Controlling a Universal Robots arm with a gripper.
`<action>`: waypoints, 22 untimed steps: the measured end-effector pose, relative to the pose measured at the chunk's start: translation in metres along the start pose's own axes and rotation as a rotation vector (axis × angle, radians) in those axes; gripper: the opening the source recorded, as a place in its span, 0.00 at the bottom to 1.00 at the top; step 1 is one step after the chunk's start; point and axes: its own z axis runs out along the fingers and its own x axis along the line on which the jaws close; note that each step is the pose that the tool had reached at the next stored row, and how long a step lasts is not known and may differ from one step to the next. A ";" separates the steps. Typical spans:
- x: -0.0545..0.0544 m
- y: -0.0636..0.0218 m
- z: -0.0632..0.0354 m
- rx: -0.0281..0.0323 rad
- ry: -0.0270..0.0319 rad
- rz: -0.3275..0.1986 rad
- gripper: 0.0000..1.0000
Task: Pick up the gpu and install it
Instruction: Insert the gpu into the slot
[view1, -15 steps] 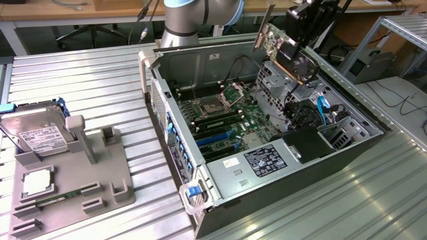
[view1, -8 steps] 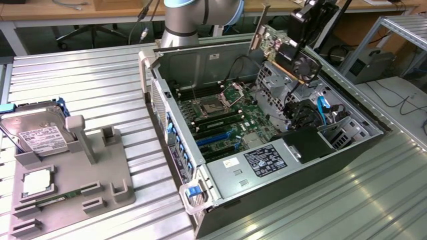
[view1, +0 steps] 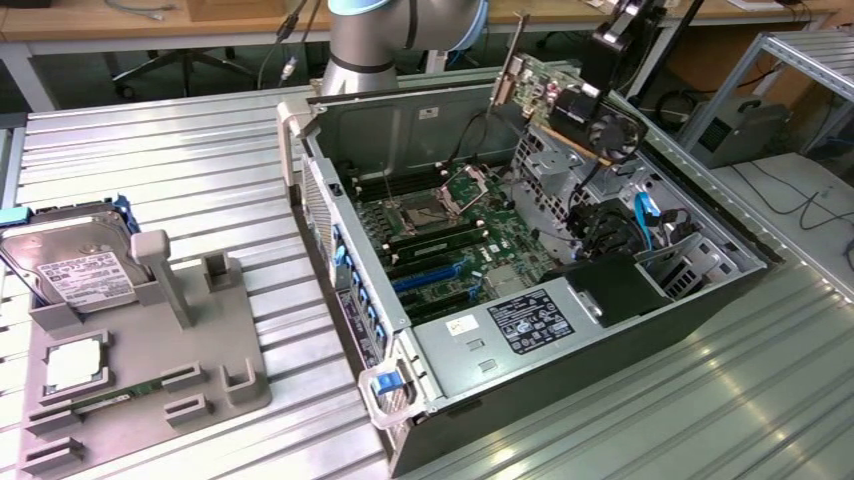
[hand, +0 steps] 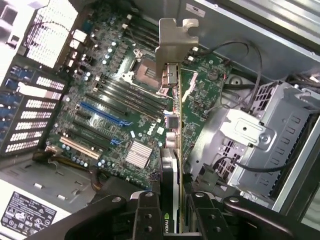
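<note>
Ribbed metal tabletop (view1: 160, 160), bearing the items we list below.

- Computer case (view1: 400, 130): one, lying on its side with the panel off and the motherboard (view1: 454, 230) exposed.
- Gpu (view1: 541, 80): one, held in the air over the far end of the open case, clear of the board. It stands on edge. In the exterior view its long axis slopes from the silver bracket (view1: 514, 55), high and toward that view's left, down toward the right. In the wrist view the bracket end points away from the gripper, over the motherboard.
- Gripper (view1: 587, 105): one, clamped on the gpu, with a finger (hand: 145, 215) pressed to each face of the card.
- Obstructions: one silver drive cage (hand: 250, 140) and looping black cables (hand: 240, 50) just beside the card.
- Slots: we count one long blue slot (hand: 102, 112) and one beige slot (hand: 80, 147) on the board.
- Gray fixture (view1: 200, 350): one, toward the exterior view's left, well apart from the case. It carries one hard drive (view1: 74, 270) and one memory stick (view1: 100, 402).
</note>
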 end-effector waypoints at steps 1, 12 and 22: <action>0.000 0.0000 0.0001 0.0004 0.0010 -0.022 0.27; 0.000 0.0000 0.0011 0.0046 0.0120 -0.282 0.27; 0.000 -0.0001 0.0018 0.0083 0.0216 -0.507 0.27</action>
